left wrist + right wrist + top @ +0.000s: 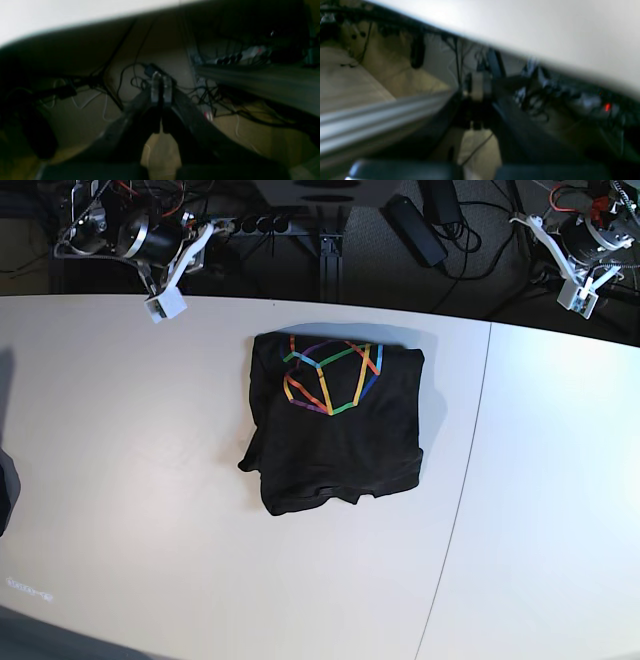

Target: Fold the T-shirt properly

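The folded T-shirt lies mid-desk, well apart from both closed, empty end effectors: left, right

T-shirt on table, between both far-edge claws

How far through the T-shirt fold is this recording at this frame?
Done: the T-shirt lies folded into a compact block on the table, rainbow print on top. In hand: nothing; the left end effector and right end effector sit shut at the table's far edge, clear of the cloth. Left: at most tidying the uneven lower hem.
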You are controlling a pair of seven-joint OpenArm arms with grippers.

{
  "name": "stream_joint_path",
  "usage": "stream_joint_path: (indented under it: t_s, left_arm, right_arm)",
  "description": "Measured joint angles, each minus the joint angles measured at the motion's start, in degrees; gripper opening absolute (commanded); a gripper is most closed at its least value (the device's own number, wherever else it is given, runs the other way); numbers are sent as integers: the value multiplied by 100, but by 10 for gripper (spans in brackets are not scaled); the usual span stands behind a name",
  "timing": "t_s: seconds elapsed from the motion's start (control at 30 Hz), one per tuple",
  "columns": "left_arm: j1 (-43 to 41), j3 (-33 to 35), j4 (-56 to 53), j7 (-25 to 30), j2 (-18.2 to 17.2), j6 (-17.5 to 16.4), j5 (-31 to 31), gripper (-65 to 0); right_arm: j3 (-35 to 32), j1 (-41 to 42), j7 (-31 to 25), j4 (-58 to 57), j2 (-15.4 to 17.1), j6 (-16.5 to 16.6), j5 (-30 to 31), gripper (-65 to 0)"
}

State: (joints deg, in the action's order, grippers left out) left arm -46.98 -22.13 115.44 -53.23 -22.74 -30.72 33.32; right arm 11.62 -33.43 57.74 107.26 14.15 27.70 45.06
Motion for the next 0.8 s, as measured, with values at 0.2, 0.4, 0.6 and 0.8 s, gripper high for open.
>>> stream_joint_path:
  t_s: [0.2,0.4,0.6,0.8]
  left_arm:
    - [-223,0,-951,0,4,0,-37,-650]
    - [52,240,-2396,17,4,7,-507,-650]
    - [918,1438,-3910,94,-7,643,-1722,-650]
    - [2686,3147,-6070,555,-39,927,-1969,-650]
  right_arm:
    - [0,-767,-17,-107,-4,-2,-341,-650]
    - [2,-970,-177,-1051,-4,-9,-894,-650]
    - [0,-455,-450,-2951,-55,-140,-1364,-650]
    - [4,824,-229,-5333,-87,-903,-2194,-650]
